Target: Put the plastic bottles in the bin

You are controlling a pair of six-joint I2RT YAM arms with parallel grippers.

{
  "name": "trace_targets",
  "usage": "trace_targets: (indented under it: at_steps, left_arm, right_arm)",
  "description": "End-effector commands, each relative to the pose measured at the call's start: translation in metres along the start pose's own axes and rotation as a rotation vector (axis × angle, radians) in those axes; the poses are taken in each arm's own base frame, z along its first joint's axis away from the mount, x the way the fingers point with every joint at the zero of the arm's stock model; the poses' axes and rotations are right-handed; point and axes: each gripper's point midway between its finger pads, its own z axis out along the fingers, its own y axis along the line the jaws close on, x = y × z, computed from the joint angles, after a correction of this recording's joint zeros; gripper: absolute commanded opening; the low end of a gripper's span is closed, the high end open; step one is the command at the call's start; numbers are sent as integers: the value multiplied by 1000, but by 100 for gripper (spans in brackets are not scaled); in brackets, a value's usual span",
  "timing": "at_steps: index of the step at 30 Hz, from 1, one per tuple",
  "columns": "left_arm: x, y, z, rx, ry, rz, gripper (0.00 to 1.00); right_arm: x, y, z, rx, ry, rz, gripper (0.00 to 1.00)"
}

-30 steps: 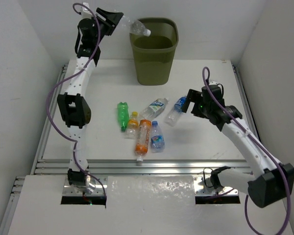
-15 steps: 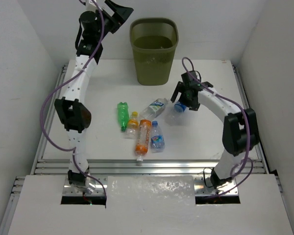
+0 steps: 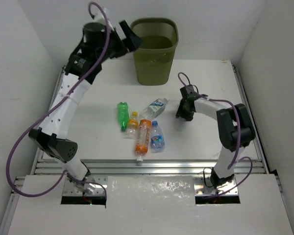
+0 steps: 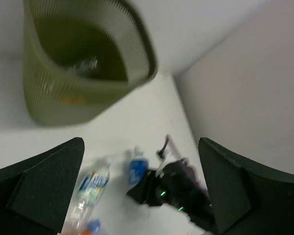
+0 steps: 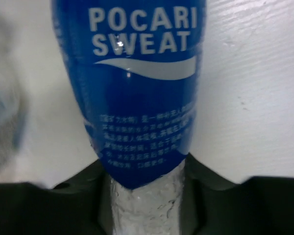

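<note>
The olive-green bin (image 3: 156, 58) stands at the back of the table, and a clear bottle (image 4: 84, 64) lies inside it. My left gripper (image 3: 131, 41) hangs open and empty beside the bin's left rim (image 4: 142, 58). My right gripper (image 3: 183, 111) is down on the table, shut on a clear bottle with a blue label (image 5: 137, 93), with its jaws on the lower body (image 5: 142, 196). That bottle (image 4: 136, 169) juts out ahead of the right gripper (image 4: 171, 188). Loose on the table lie a green bottle (image 3: 122, 115), a small orange one (image 3: 132, 123), a long orange one (image 3: 143, 136) and two clear ones (image 3: 154, 107) (image 3: 157, 136).
White walls close in the table on the left, back and right. Metal rails (image 3: 137, 165) run along the near edge. The loose bottles lie in a cluster left of the right gripper.
The left gripper let a clear bottle go over the bin, opened and swung round beside the rim. The right arm reached in to the blue-labelled bottle and shut on it.
</note>
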Motion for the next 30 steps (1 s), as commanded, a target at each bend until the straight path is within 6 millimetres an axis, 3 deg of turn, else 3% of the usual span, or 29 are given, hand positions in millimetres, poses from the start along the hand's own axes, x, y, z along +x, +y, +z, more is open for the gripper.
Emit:
trace_targets:
  at_steps: [1, 3, 4, 5, 7, 8, 9, 12, 15, 23, 27, 30]
  left_arm:
    - [89, 48, -9, -173, 287, 68, 100]
    - [114, 34, -19, -64, 358, 62, 100]
    - [123, 26, -22, -7, 384, 54, 100]
    - [144, 9, -25, 135, 450, 25, 100]
    - [152, -17, -39, 307, 478, -11, 100]
    - [175, -26, -52, 403, 565, -82, 100]
    - [167, -48, -61, 539, 541, -80, 100]
    - [181, -63, -63, 619, 578, -133, 100]
    - [188, -91, -73, 750, 597, -152, 100]
    - [181, -111, -93, 893, 574, -174, 100]
    - [184, -106, -85, 844, 542, -162, 99]
    - [186, -103, -70, 781, 530, -148, 93]
  right_arm:
    - [-12, 10, -32, -146, -97, -75, 26]
    - [-24, 25, -63, -270, -205, -176, 22]
    - [-27, 33, -96, -363, -294, -230, 21]
    - [-18, 55, -122, -535, -319, -374, 21]
    - [-13, 79, -183, -769, -438, -525, 21]
    - [-6, 84, -201, -840, -461, -605, 20]
    - [3, 91, -228, -936, -458, -665, 19]
    - [15, 102, -267, -1074, -426, -723, 18]
    - [16, 108, -291, -1144, -425, -725, 17]
    - [0, 116, -305, -1137, -446, -672, 17]
    - [16, 125, -330, -1297, -406, -724, 19]
    - [23, 128, -347, -1365, -409, -771, 21]
